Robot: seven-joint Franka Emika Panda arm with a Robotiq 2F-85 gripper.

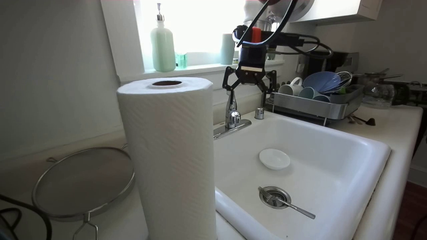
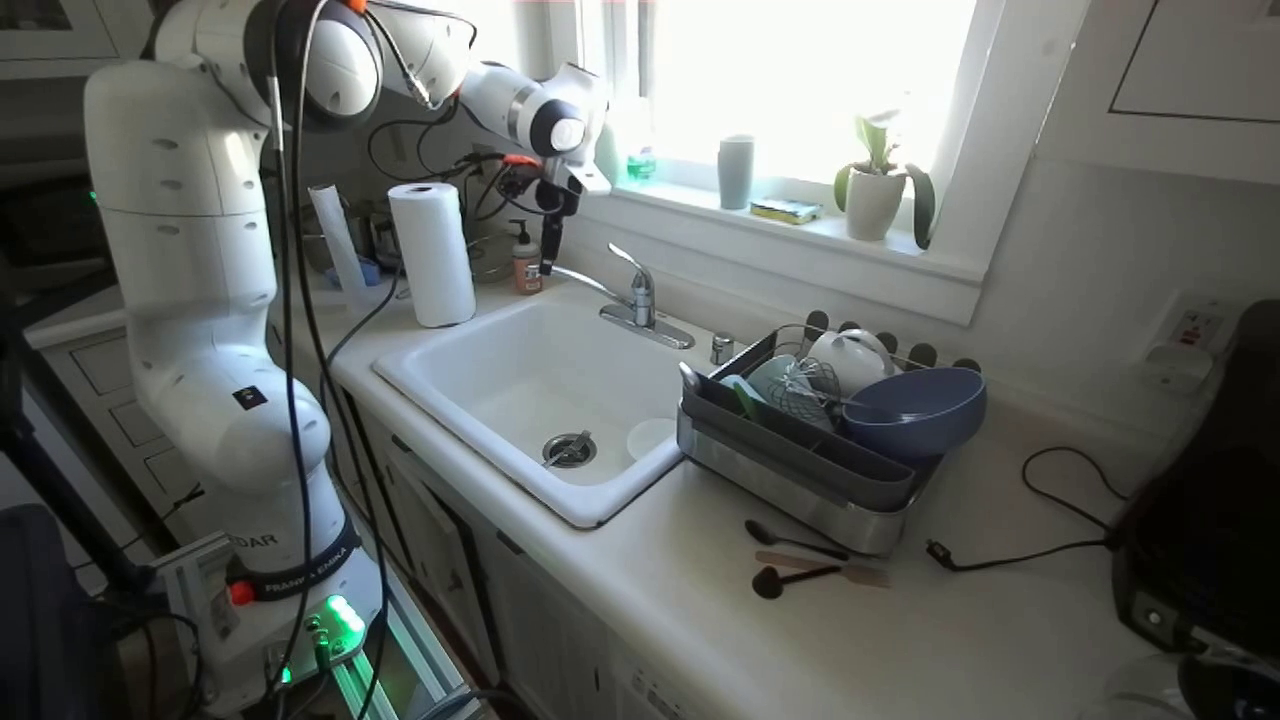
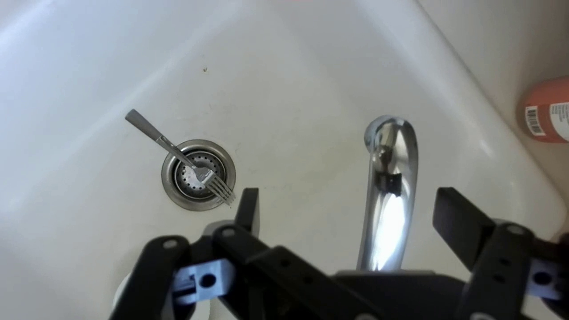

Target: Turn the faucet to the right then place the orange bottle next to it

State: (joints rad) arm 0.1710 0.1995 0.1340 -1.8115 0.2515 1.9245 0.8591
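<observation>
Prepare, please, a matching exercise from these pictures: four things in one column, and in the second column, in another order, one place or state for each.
Things:
1. fork
2. gripper
3. blue bowl
4. orange bottle

Places or states:
A. in the dish rack
B. standing on the counter
C. lying across the drain
D. open

Right pairs: 1-C; 2-D; 3-A; 4-B

Arm: "FRANKA EMIKA" ("DAR" above)
</observation>
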